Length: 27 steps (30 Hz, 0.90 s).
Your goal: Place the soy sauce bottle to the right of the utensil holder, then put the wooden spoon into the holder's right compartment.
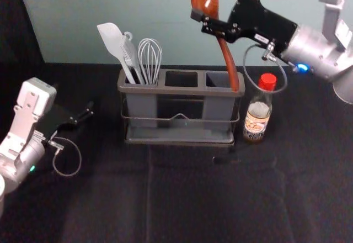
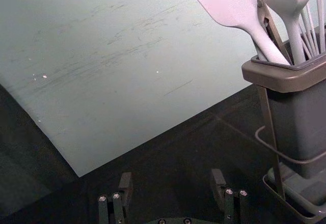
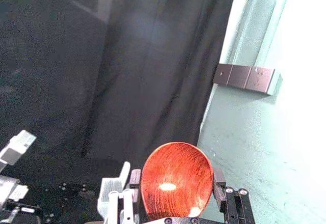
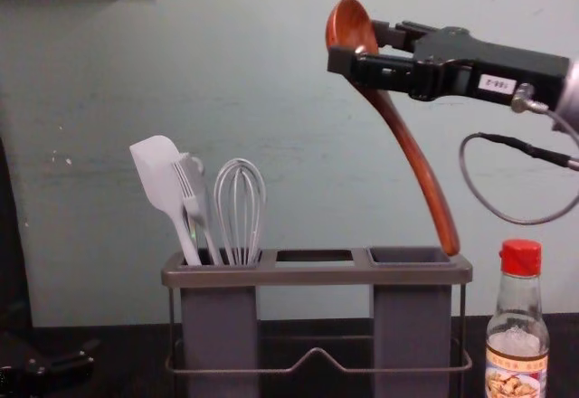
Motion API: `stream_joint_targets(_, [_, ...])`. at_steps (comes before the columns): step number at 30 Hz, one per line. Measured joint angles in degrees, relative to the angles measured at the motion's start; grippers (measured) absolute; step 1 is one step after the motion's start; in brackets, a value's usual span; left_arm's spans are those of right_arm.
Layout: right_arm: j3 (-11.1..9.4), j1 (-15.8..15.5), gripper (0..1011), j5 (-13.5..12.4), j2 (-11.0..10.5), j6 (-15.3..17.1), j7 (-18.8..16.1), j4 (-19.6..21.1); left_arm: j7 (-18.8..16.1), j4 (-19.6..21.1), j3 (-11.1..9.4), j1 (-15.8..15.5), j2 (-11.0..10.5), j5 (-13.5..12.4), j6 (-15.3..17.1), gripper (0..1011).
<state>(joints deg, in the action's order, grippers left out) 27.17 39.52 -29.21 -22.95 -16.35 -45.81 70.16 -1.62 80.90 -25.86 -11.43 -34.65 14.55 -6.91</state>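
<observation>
The wooden spoon (image 1: 230,66) is gripped at its bowl by my right gripper (image 1: 209,5), above the utensil holder (image 1: 179,90). Its handle slants down, the tip at the right compartment's (image 4: 410,255) right rim; whether it is inside, I cannot tell. In the right wrist view, the bowl (image 3: 175,180) sits between the fingers of my right gripper (image 3: 177,183). The soy sauce bottle (image 1: 258,110) stands upright just right of the holder. My left gripper (image 1: 88,112) is low, left of the holder; in the left wrist view my left gripper (image 2: 173,188) is open, holding nothing.
A spatula (image 4: 160,174), a fork-shaped utensil (image 4: 188,190) and a whisk (image 4: 240,203) stand in the holder's left compartment. The middle compartment (image 1: 181,79) is empty. A pale wall (image 4: 81,190) rises behind the black tabletop (image 1: 182,199).
</observation>
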Motion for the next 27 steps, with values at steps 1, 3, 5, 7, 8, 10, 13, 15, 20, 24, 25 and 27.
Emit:
stream_joint_targets(1, [0.1,0.4,842,0.1,0.3,-0.1,-0.1,-0.7,0.0,0.0,0.0,0.0,0.0,0.0,0.0,1005])
stream_joint_targets(3, [0.5,1.4,842,0.5,1.1,-0.4,-0.1,-2.5,0.0,0.0,0.0,0.0,0.0,0.0,0.0,1005])
stream_joint_targets(5, [0.7,1.9,842,0.7,1.5,-0.7,-0.2,-3.4,0.0,0.0,0.0,0.0,0.0,0.0,0.0,1005])
stream_joint_targets(7, [0.9,2.6,842,1.0,2.2,-1.0,-0.2,-4.9,0.0,0.0,0.0,0.0,0.0,0.0,0.0,1005])
stream_joint_targets(8, [1.0,2.9,842,1.1,2.4,-1.1,-0.2,-5.4,0.0,0.0,0.0,0.0,0.0,0.0,0.0,1005])
stream_joint_targets(10, [1.1,3.5,842,1.3,3.0,-1.4,-0.2,-6.7,0.0,0.0,0.0,0.0,0.0,0.0,0.0,1005])
stream_joint_targets(13, [1.3,4.1,842,1.6,3.5,-1.7,-0.3,-7.8,0.0,0.0,0.0,0.0,0.0,0.0,0.0,1005])
stream_joint_targets(15, [1.3,4.5,842,1.8,3.9,-1.9,-0.3,-8.5,0.0,0.0,0.0,0.0,0.0,0.0,0.0,1005])
stream_joint_targets(20, [1.4,5.0,842,2.2,4.5,-2.1,-0.5,-9.6,0.0,0.0,0.0,0.0,0.0,0.0,0.0,1005])
stream_joint_targets(24, [1.5,5.1,842,2.4,4.7,-2.3,-0.6,-10.2,0.0,0.0,0.0,0.0,0.0,0.0,0.0,1005])
stream_joint_targets(25, [1.5,5.2,842,2.5,4.8,-2.4,-0.6,-10.4,0.0,0.0,0.0,0.0,0.0,0.0,0.0,1005])
stream_joint_targets(27, [1.5,5.2,842,2.6,5.0,-2.5,-0.6,-10.9,0.0,0.0,0.0,0.0,0.0,0.0,0.0,1005])
